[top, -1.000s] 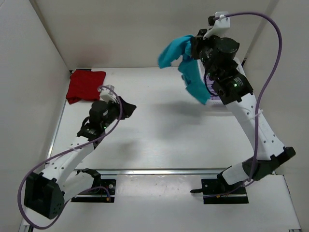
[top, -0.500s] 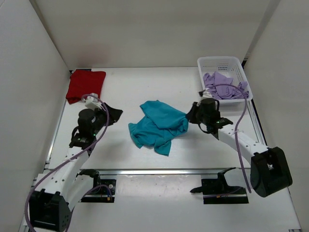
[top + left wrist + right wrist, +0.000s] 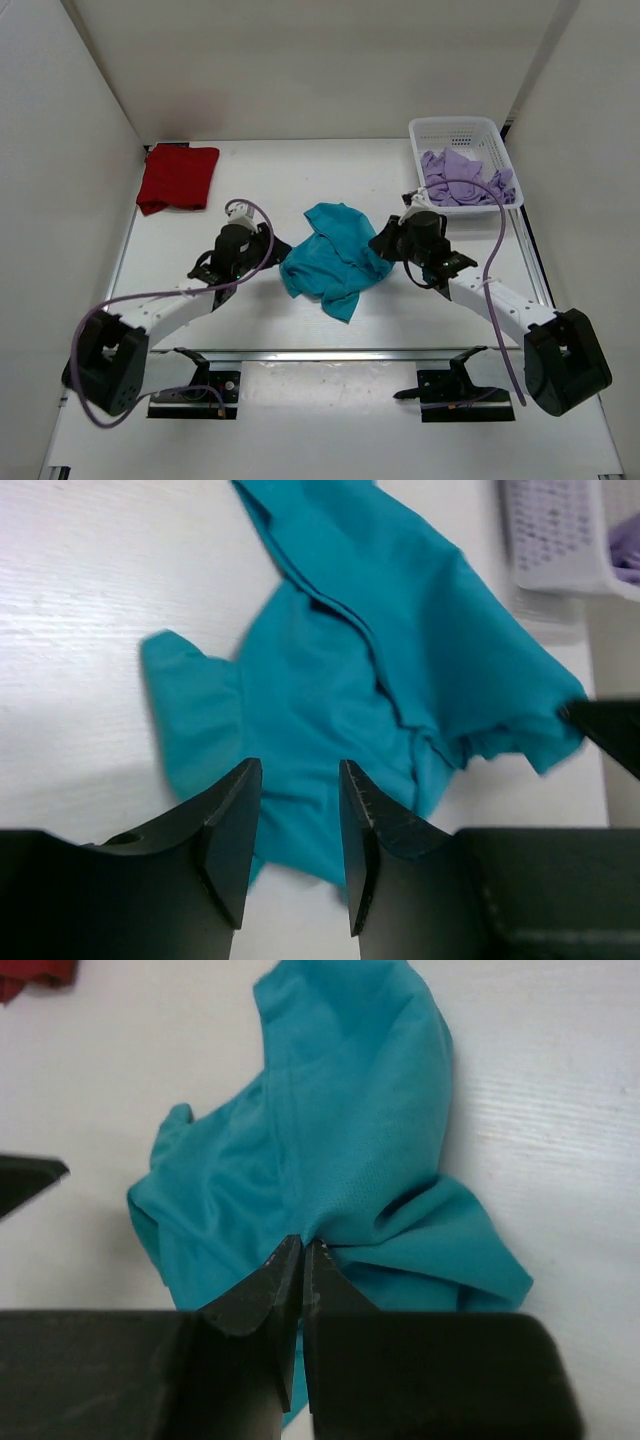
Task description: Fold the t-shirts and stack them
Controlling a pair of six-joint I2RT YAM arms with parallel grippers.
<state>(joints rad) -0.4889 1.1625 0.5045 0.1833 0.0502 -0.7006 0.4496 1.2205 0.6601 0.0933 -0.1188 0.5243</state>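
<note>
While the teal shirt (image 3: 335, 258) lies crumpled mid-table, this looks like spreading time.
The right gripper (image 3: 302, 1250) pinches its right edge. The left gripper (image 3: 300, 780), jaws parted, hovers at the left edge and needs a corner to pull flat. The red shirt (image 3: 177, 177) sits folded far-left, the lavender shirt (image 3: 460, 180) waits in the basket (image 3: 455, 125), and nothing seems to block the way.

Your left hand (image 3: 297, 805) sits low in view, its two dark fingers parted with nothing between them. Beyond them a teal shirt (image 3: 380, 670) lies rumpled on the white surface (image 3: 90, 590). At the right edge, the dark tip of the right hand (image 3: 605, 725) meets the shirt's corner. A white mesh basket (image 3: 555, 540) holding lavender cloth (image 3: 628, 540) sits top right.
</note>
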